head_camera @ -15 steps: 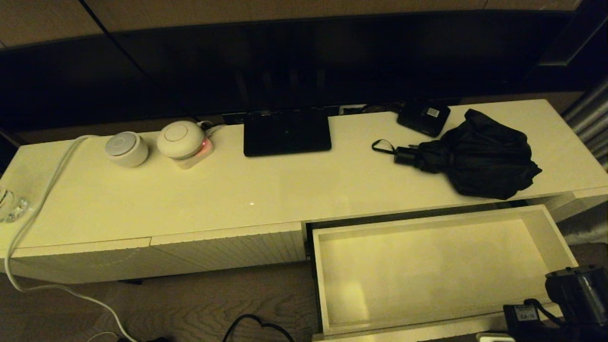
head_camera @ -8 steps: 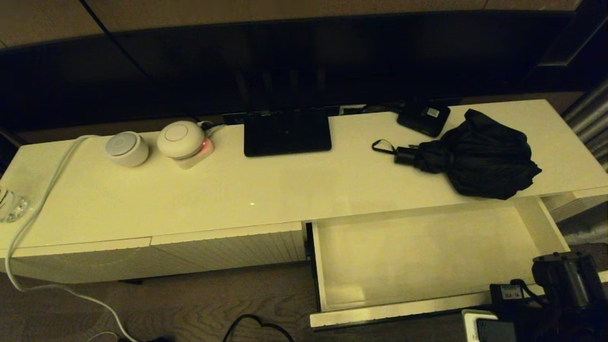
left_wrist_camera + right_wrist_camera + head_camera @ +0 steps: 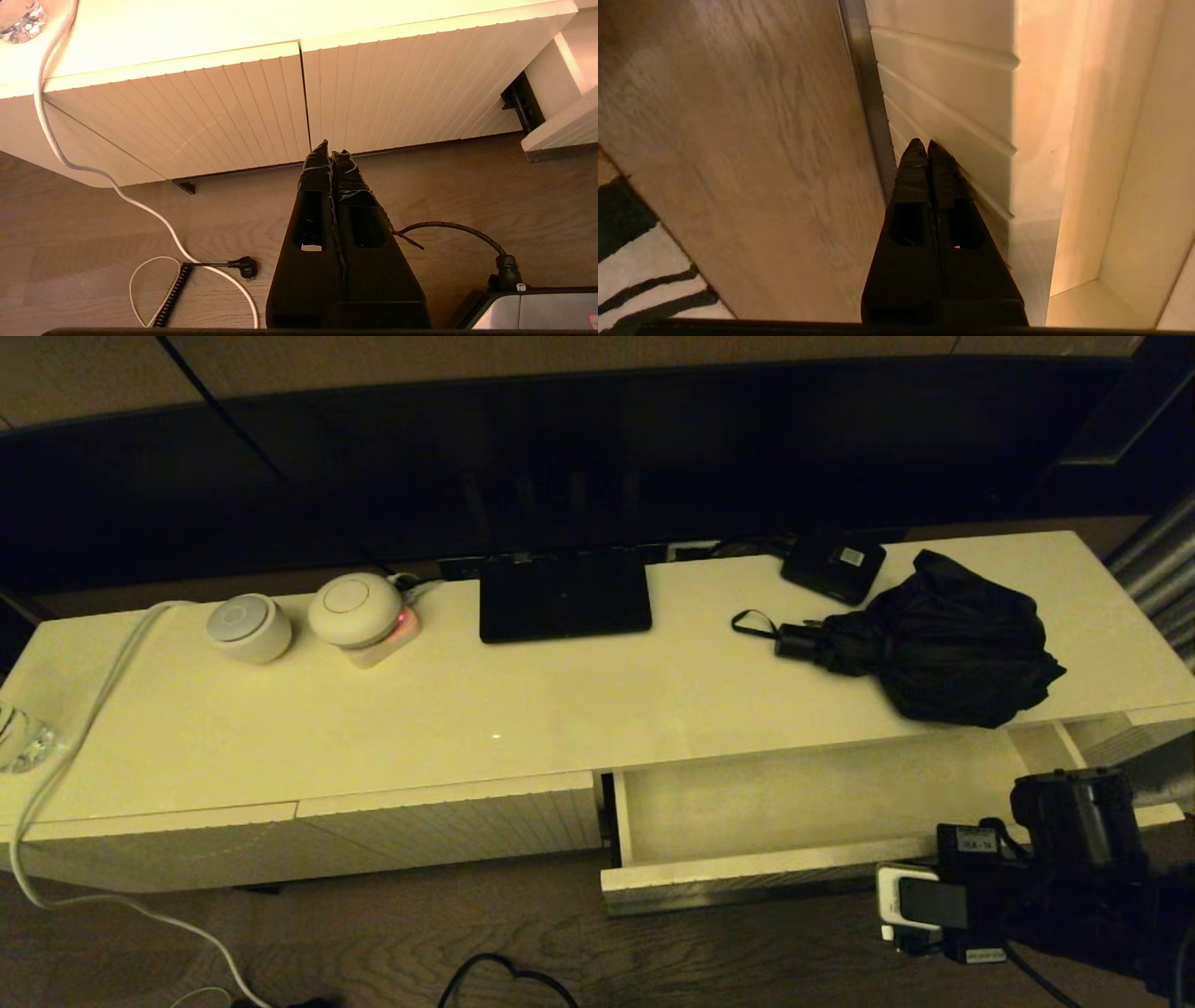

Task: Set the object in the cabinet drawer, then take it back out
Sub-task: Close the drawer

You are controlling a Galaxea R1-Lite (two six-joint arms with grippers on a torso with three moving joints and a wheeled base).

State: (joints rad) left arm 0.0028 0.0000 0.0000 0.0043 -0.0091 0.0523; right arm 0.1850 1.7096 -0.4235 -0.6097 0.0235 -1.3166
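At the cabinet's right end, the drawer [image 3: 747,887] is only partly out, its tray bare, and the right gripper [image 3: 927,144] has its closed fingertips pressed flat against the ribbed front, holding nothing. Black folding umbrella [image 3: 943,644] lies on the cabinet top [image 3: 467,719], above the drawer's right half, handle and wrist loop pointing left, just beside the small black box [image 3: 833,567] with the white label.

Judgement: step in hand is a push to shut the drawer, umbrella already out.
- Keep the push square to the front. Contact looks well right of centre, so the drawer may rack on its slides; go slow, or shift contact toward the middle.
- Keep the tips on the ribs, off the dark strip along the panel's floor-side edge.
- Stop once the front is flush with the neighbouring ribbed panels [image 3: 280,107]; don't slam.
- Umbrella fabric lies near the top's front edge; watch that it doesn't sag into the gap.

Left gripper [image 3: 331,154] is parked low over the floor before those panels, jaws together, empty.
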